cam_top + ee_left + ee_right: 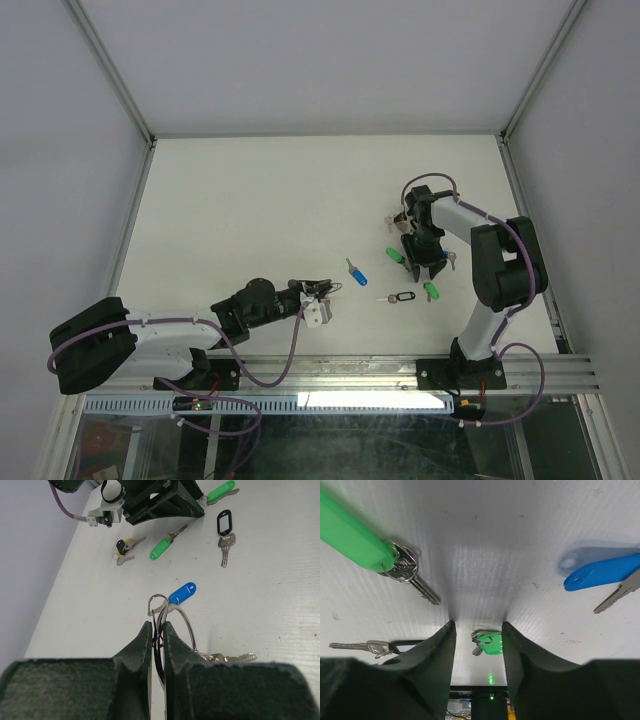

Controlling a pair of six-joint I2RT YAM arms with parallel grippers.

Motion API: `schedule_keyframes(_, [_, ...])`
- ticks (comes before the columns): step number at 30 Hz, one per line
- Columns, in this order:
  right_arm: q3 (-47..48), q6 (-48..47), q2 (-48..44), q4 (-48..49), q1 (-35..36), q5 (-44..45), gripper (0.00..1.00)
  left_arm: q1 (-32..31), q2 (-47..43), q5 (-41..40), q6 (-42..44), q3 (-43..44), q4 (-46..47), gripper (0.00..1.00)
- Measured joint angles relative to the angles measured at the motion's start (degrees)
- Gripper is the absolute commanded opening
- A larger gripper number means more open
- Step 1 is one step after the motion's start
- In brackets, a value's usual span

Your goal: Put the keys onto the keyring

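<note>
My left gripper (155,627) is shut on the thin wire keyring (176,614), held well above the table, and a silver key (235,657) dangles from the ring. The blue-capped key (182,593) lies just beyond the ring. My right gripper (478,625) points down with both fingertips on the table and its jaws open. A small green-capped key (491,643) lies between the fingers, close to the right one. Another green-capped key (355,537), the black-tagged key (395,646) and the blue-capped key (600,572) lie around it. From above, the left gripper (318,292) is left of the blue-capped key (356,273), and the right gripper (420,262) is further right.
A small black-and-yellow key bunch (122,547) lies at the far side, beside the right arm. White enclosure walls stand at the back and sides. An aluminium rail (400,372) runs along the near table edge.
</note>
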Motion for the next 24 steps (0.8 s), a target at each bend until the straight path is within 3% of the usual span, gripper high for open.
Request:
schedule_keyframes(12, [0.0, 1.36, -0.66, -1.11, 0.0, 0.68, 0.39, 0.0, -0.02, 1.09, 0.0, 0.0, -0.04, 0.0])
schedule_keyframes(24, [-0.33, 2.73, -0.79, -1.79, -0.02, 2.05, 0.44, 0.0, -0.02, 1.29, 0.0, 0.0, -0.15, 0.0])
